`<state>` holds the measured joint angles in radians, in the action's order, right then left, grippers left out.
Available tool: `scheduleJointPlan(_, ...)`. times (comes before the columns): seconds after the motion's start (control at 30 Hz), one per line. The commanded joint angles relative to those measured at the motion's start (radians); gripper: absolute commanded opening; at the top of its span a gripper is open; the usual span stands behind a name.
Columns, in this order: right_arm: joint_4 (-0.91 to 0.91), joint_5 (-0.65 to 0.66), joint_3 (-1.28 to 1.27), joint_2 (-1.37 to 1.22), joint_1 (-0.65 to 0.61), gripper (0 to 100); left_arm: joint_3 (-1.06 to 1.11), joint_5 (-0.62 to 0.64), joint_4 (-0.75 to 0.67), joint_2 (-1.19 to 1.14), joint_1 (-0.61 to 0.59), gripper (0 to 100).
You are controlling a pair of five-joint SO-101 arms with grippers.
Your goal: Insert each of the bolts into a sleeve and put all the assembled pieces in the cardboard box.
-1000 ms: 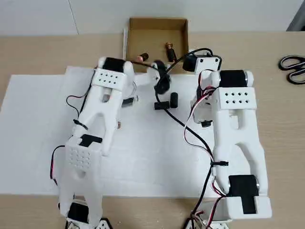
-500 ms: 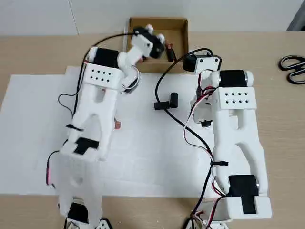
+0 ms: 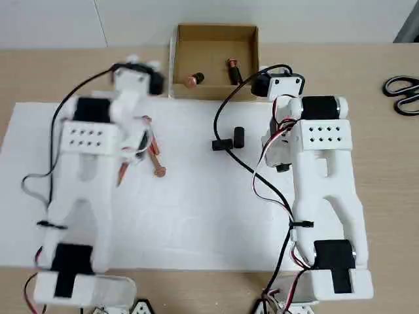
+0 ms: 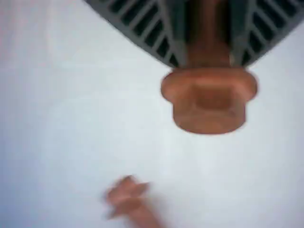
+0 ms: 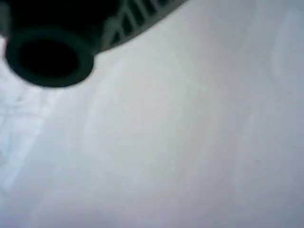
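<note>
Paper (image 4: 71, 118) beneath bolt (image 4: 209, 102) in left gripper (image 4: 209, 42)

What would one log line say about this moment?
left gripper: shut on copper-coloured metal bolt | right gripper: shut on black cylindrical sleeve | brown cardboard box: two assembled pieces inside

wooden table (image 3: 39, 72) under white paper sheet (image 3: 196, 216); white surface (image 3: 131, 19) beyond.
</note>
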<state>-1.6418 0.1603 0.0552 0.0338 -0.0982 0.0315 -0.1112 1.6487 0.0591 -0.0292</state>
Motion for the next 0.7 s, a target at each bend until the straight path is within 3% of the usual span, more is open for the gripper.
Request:
scheduleJointPlan(0.0, 0.013, 0.003, 0.009, 0.053, -0.018, 0.4, 0.242, 0.008, -0.226, 0.098, -0.083, 1)
scheduleJointPlan(0.2, 0.013, 0.003, 0.009, 0.053, -0.056, 0.4, 0.585, 0.008, -0.649, 0.098, -0.114, 1)
scheduleJointPlan(0.33, 0.013, 0.003, 0.009, 0.053, -0.068, 0.4, 0.713, 0.008, -0.838, 0.098, -0.114, 1)
scheduleJointPlan(0.5, 0.012, 0.003, 0.009, 0.053, -0.068, 0.4, 0.737, 0.009, -0.861, 0.098, -0.114, 2)
scheduleJointPlan(0.67, 0.012, 0.003, 0.008, 0.053, -0.068, 0.4, 0.737, 0.009, -0.832, 0.098, -0.112, 10)
